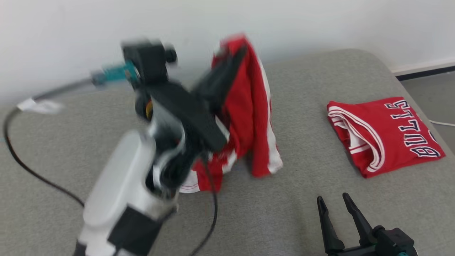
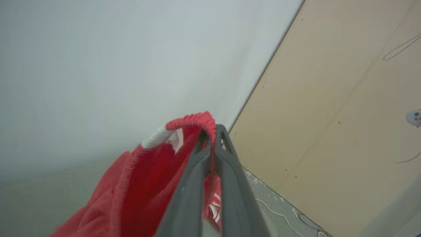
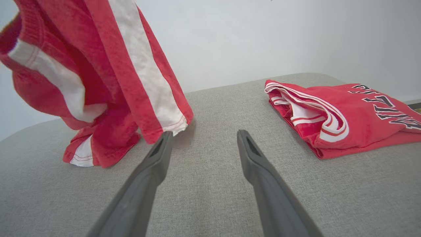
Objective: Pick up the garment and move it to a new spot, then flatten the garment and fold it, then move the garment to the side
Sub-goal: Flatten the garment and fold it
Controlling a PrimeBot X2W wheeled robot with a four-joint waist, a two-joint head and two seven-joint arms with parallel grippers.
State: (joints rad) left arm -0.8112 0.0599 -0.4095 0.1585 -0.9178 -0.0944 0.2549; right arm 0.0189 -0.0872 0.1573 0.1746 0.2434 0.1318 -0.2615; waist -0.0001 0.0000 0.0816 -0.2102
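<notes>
Left jaws pinched tight on the top edge of the red-and-white garment (image 1: pixel 249 106), holding it up over the grey surface (image 1: pixel 302 220), hem just touching down, while right jaws gape wide and empty near the folded jersey (image 1: pixel 384 135).

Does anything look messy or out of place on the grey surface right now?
The red garment hangs crumpled from the shut left gripper, its lower end slumped on the grey surface. The folded jersey farther right lies neat. Nothing looks spilled or damaged.
</notes>
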